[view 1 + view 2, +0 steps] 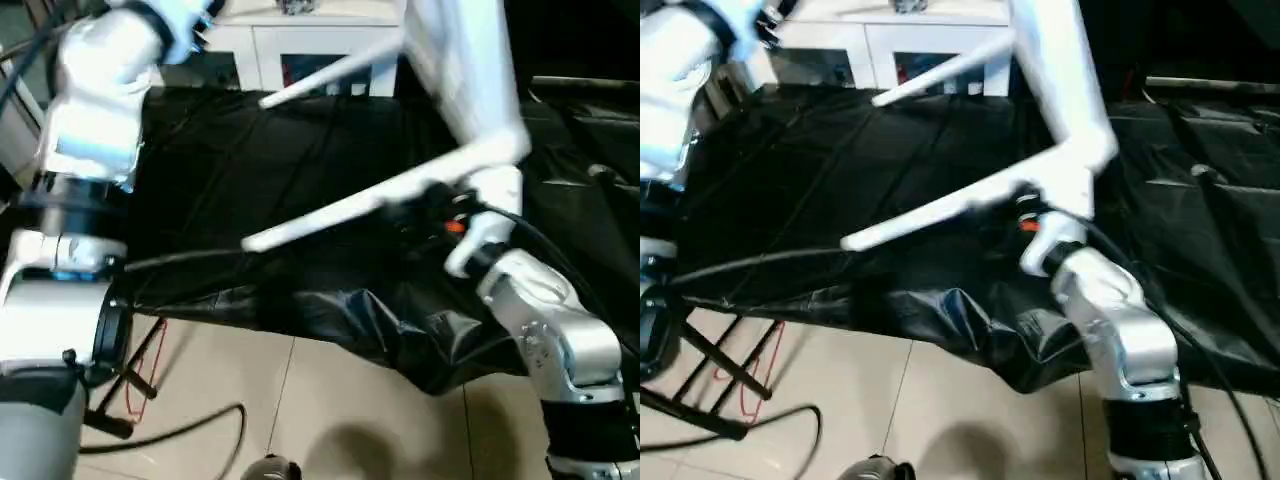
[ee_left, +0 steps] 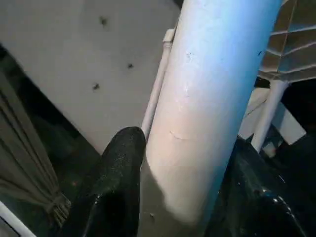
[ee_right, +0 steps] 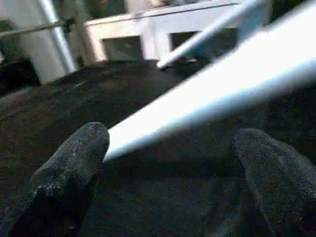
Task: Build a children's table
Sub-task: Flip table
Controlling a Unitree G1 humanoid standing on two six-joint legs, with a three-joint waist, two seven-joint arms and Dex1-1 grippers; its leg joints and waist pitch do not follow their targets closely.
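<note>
Above the black sheet (image 1: pixel 300 180) covering the work surface, the tabletop (image 1: pixel 465 70) is standing tipped on edge, two fitted legs (image 1: pixel 340 215) sticking out sideways toward the robot's left. At upper left, the left gripper (image 2: pixel 173 197) is pinching another white leg (image 2: pixel 212 98) between its black fingers (image 2: pixel 116 182). Below the nearer leg, the right gripper (image 3: pixel 173 163) is hanging spread wide, holding nothing. Behind, a white cabinet (image 1: pixel 300 45) is standing.
</note>
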